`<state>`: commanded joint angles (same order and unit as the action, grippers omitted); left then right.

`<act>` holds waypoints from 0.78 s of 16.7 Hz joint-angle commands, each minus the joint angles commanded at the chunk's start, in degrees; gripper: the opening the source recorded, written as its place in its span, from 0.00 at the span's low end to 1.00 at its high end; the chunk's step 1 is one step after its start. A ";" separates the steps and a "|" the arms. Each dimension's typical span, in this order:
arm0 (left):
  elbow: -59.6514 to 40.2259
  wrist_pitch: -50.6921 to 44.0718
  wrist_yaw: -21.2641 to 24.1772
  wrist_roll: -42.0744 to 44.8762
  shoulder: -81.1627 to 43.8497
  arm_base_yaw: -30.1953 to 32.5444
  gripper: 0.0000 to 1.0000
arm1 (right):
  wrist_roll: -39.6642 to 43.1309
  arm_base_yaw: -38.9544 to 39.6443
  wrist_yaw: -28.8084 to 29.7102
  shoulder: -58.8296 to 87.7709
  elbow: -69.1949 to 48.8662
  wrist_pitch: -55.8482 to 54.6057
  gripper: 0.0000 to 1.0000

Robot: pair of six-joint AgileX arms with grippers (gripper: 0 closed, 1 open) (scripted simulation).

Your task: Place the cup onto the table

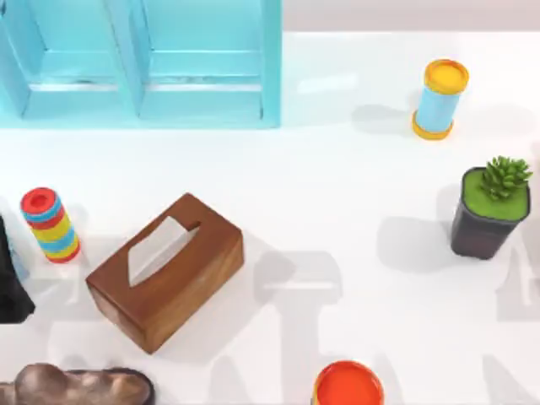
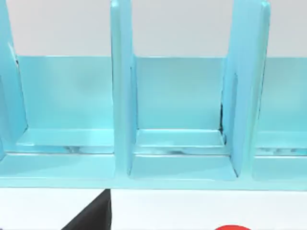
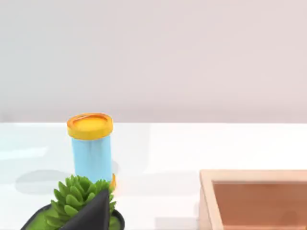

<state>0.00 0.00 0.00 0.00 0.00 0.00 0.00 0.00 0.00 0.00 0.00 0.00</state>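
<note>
The table (image 1: 337, 186) was a broad, glossy white slab that threw soft grey shadows. At its far left corner stood a light blue shelf cabinet (image 1: 143, 59), smooth and faintly reflective, with upright dividers making open compartments; the left wrist view looked straight into these compartments (image 2: 177, 96). Near the far right corner a light blue cylinder (image 1: 439, 99) with yellow ends stood upright, and closer along the right edge sat a dark square plant pot (image 1: 485, 228) holding a spiky green succulent. Left of the middle lay a rectangular tissue box (image 1: 164, 270) of polished brown wood, set at an angle, with white tissue in its top slot. Towards the left edge stood a small cylinder of stacked rings (image 1: 51, 225) in red, blue and yellow. At the near edge was a round container with an orange top (image 1: 348, 386), and in the near left corner a lumpy, dull bronze object (image 1: 76, 386). The left gripper (image 2: 93, 215) appeared as a dark wedge just before the cabinet, and the right gripper (image 3: 93, 213) as a dark wedge in front of the succulent; whether either was open, closed or holding anything could not be told. The right wrist view also caught the corner of an open tray of pale wood (image 3: 254, 199).
</note>
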 joint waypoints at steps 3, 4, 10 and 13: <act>0.00 0.00 0.00 0.00 0.00 0.00 1.00 | 0.45 -0.51 0.05 0.69 -0.73 0.69 1.00; 0.00 0.00 0.00 0.00 0.00 0.00 1.00 | 1.24 -1.37 0.13 1.93 -1.95 1.91 1.00; 0.00 0.00 0.00 0.00 0.00 0.00 1.00 | 11.73 -12.30 0.36 22.08 -20.33 20.56 1.00; 0.00 0.00 0.00 0.00 0.00 0.00 1.00 | 18.79 -19.32 0.12 38.95 -33.43 33.80 1.00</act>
<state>0.00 0.00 0.00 0.00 0.00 0.00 18.79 -19.32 0.12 38.95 -33.43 33.80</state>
